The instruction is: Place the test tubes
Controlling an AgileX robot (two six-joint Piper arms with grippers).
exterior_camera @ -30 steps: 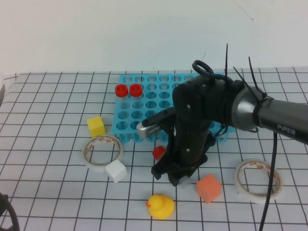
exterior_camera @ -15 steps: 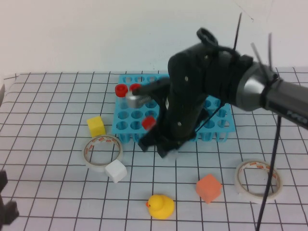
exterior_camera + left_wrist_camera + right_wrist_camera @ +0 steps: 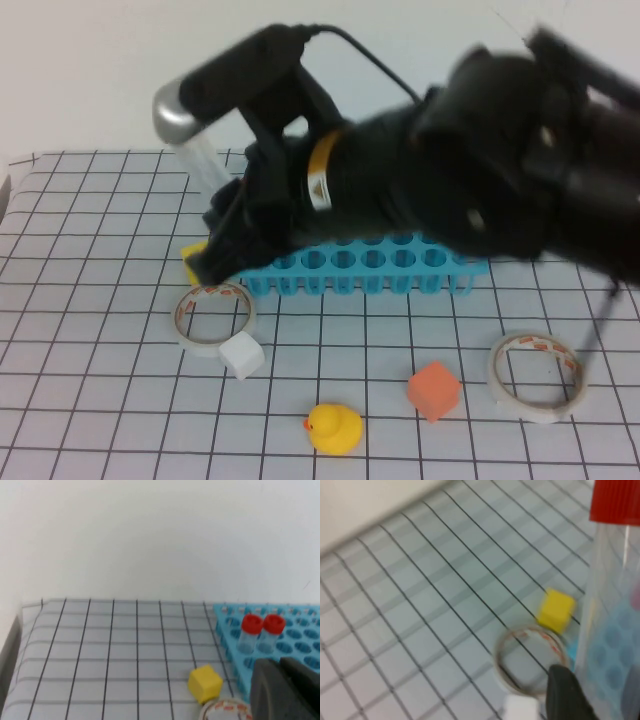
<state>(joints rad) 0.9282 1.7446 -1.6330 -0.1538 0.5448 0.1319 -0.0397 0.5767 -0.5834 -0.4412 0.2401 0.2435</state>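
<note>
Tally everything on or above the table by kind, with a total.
Test tubes: 3
Tape rolls: 2
Cubes: 3
Duck: 1
Rack: 1
Total: 10
Right tool holds one test tube by the rack's left edge; left tool, shut, sits further left.

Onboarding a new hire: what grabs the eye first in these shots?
The black right arm looming over the blue plastic tube rack fills the high view. Its right gripper holds a clear red-capped test tube above the white grid-lined table; the shut left gripper sits off to the rack's left.

Black right arm [image 3: 470,190] bears a yellow ring [image 3: 318,180], silver-capped cylinder [image 3: 173,112] and black cable [image 3: 375,60].
</note>
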